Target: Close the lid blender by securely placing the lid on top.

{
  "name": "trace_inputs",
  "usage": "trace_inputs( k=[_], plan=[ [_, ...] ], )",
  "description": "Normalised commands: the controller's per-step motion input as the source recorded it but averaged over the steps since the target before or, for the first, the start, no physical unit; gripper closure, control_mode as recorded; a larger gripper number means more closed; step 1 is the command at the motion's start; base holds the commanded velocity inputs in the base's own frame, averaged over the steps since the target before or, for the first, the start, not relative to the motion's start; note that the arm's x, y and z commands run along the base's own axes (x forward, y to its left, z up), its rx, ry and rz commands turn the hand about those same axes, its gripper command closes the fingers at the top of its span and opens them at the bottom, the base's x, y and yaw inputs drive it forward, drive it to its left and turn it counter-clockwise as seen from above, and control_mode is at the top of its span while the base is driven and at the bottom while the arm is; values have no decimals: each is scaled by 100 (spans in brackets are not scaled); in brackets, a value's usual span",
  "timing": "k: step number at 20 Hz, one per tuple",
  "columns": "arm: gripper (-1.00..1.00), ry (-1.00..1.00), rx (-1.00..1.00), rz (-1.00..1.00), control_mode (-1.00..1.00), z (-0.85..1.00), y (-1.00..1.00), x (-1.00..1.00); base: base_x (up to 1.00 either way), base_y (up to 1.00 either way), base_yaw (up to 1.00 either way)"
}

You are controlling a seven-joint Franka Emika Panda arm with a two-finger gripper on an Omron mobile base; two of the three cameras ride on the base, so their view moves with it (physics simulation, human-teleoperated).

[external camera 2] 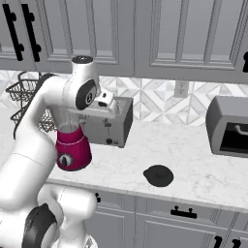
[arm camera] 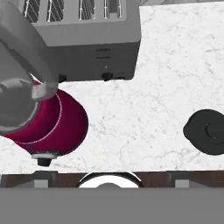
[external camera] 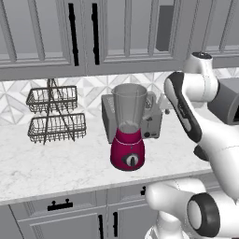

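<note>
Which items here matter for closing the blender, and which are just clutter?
Job:
blender, jar open on top
lid, lying on the counter to the blender's right, apart from it

Clutter:
toaster behind the blender
wire basket rack
microwave

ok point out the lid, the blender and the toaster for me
lid (external camera 2: pixel 158 175), right base view, its black top face
blender (external camera: pixel 127 150), left base view, its magenta base
toaster (arm camera: pixel 89 46), hand view, its grey front side
</note>
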Motion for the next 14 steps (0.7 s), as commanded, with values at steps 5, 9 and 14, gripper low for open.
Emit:
trace_inputs(
  k=[5,9,14],
  plan=[
    [-100,1,9,-19,-100,-35,-100,-7,0,0,0],
    [-100,8,6,-19,-100,-53,-100,-4,0,0,0],
    [-100,20,2,-23,-100,-68,-100,-1,0,0,0]
  ],
)
